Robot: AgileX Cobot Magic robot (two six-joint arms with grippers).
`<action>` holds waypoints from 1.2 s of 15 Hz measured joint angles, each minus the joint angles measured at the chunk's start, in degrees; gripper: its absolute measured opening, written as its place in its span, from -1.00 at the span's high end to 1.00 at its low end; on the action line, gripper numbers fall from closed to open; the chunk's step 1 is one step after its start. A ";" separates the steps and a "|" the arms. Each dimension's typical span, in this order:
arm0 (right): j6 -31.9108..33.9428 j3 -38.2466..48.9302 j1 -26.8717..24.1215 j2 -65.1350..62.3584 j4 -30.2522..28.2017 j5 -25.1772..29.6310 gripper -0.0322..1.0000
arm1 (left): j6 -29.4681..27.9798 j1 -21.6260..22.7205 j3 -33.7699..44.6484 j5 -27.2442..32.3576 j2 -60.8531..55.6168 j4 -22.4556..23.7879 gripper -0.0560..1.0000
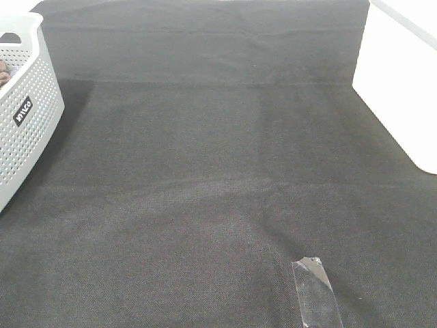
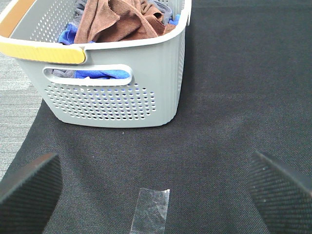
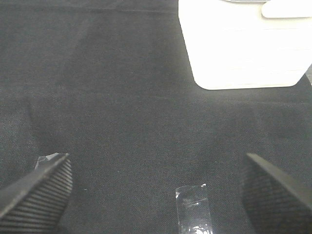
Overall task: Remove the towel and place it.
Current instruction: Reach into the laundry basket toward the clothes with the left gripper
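The brown plush towel point(image 2: 119, 19) lies crumpled on top of blue and grey cloths inside a grey perforated basket point(image 2: 112, 100) with a yellow handle. In the exterior high view only the basket's corner point(image 1: 24, 116) shows at the far left, with a sliver of brown towel point(image 1: 3, 72) inside. My left gripper point(image 2: 156, 195) is open, its fingertips point(image 2: 29, 190) wide apart over the black mat, short of the basket. My right gripper point(image 3: 156, 195) is open over bare mat, with its fingertips point(image 3: 39, 190) spread. Neither gripper shows in the exterior high view.
A black cloth mat point(image 1: 218, 171) covers the table. A white container point(image 1: 403, 89) stands at the right, also in the right wrist view point(image 3: 243, 48). Clear tape strips lie on the mat point(image 1: 315, 290), point(image 2: 151, 209), point(image 3: 193, 207). Grey floor point(image 2: 14, 92) lies beyond the mat's edge.
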 joint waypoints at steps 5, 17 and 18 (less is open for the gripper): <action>0.00 0.00 0.00 0.00 0.00 0.00 -0.70 | 0.00 0.00 0.00 0.00 0.00 0.00 -0.95; 0.00 0.00 0.00 0.00 0.00 0.00 -0.70 | -3.04 0.00 0.00 0.00 0.00 1.20 -0.95; 0.00 0.00 0.00 0.00 0.00 0.00 -0.70 | -3.04 0.00 0.00 0.00 0.00 1.20 -0.95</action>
